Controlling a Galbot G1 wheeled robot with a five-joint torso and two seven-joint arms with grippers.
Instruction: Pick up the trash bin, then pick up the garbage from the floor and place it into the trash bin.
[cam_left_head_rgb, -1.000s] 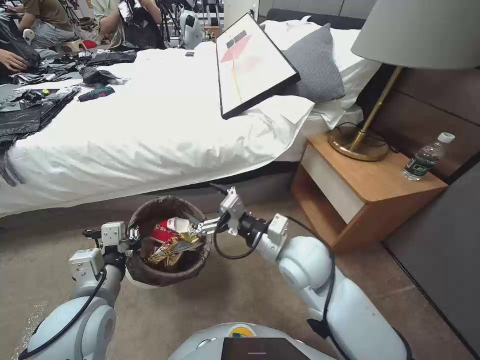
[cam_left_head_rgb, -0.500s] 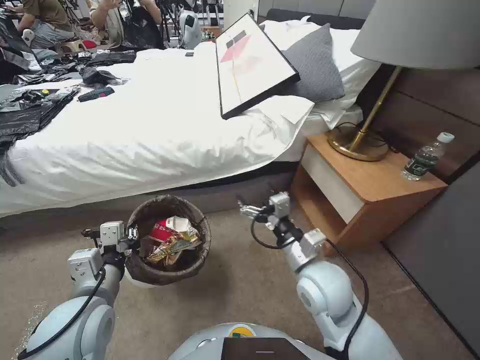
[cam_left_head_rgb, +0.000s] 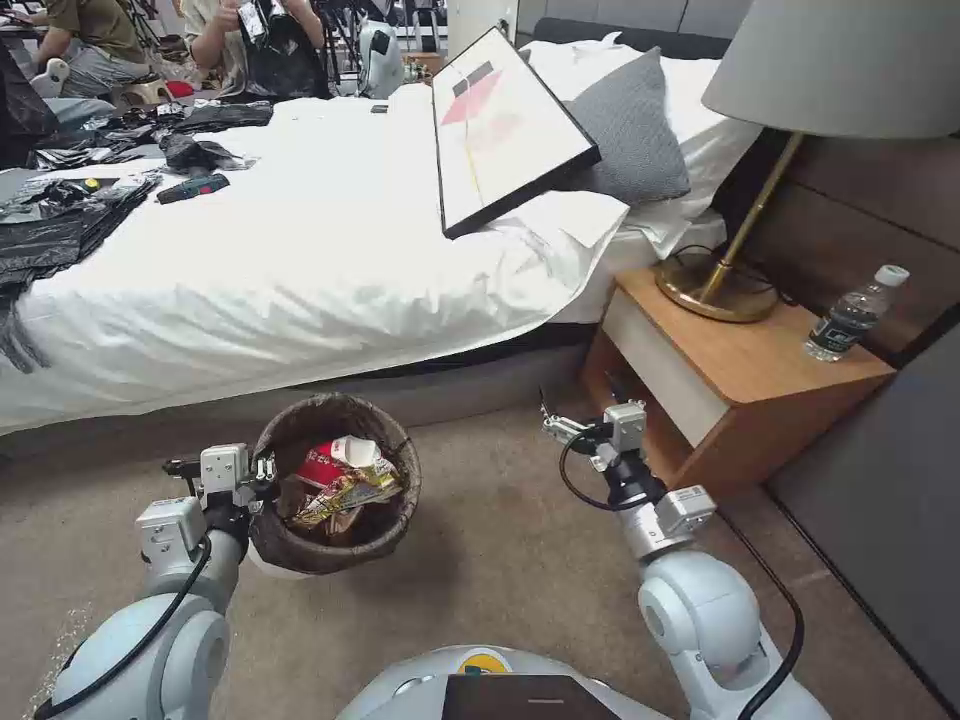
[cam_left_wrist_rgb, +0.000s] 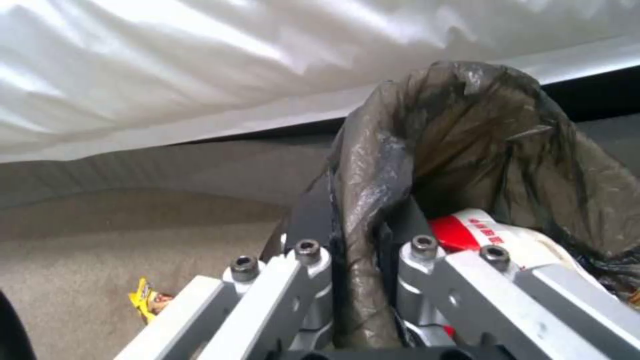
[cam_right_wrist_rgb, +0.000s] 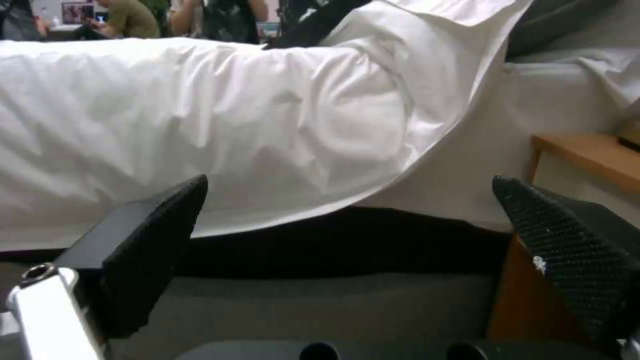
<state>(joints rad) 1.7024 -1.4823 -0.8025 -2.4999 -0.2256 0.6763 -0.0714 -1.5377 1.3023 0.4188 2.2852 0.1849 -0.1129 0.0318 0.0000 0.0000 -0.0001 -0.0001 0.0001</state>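
The trash bin, a small bucket lined with a dark bag, hangs just above the carpet in front of the bed. My left gripper is shut on its left rim, pinching the folded bag. Inside lies garbage: a red-and-white packet, a white piece and a yellow wrapper. Another yellow wrapper lies on the carpet below the left gripper. My right gripper is open and empty, held to the right of the bin near the nightstand.
The white bed runs across the back with a framed picture leaning on it. A wooden nightstand at the right carries a brass lamp and a water bottle. Open carpet lies between the arms.
My right gripper has drawn back from over the bin and swung right toward the nightstand, now empty. The white piece stays in the bin. The left gripper and bin have held still.
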